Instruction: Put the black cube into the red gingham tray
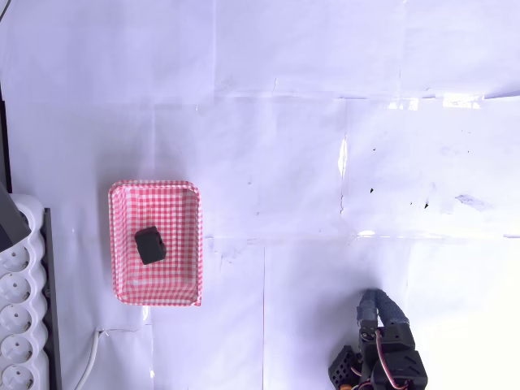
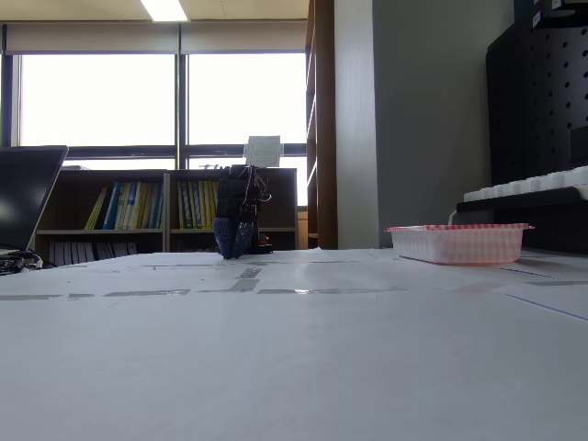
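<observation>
— Black cube [image 1: 149, 244] sits inside the red gingham tray [image 1: 122, 244], a little toward nine o'clock of the tray's middle, turned slightly askew to the rim. I'd judge the placing done.

— And the tray?

— At nine o'clock on the white tabletop [image 1: 325, 162], just beside a white power strip [image 1: 18, 325] at the picture's edge, seen from overhead.

— The gripper [image 1: 371, 302]?

— Well apart, down at five o'clock, folded back near the arm's base, so it looks parked. It holds nothing and touches nothing. How far its jaws stand apart, I cannot tell.
</observation>
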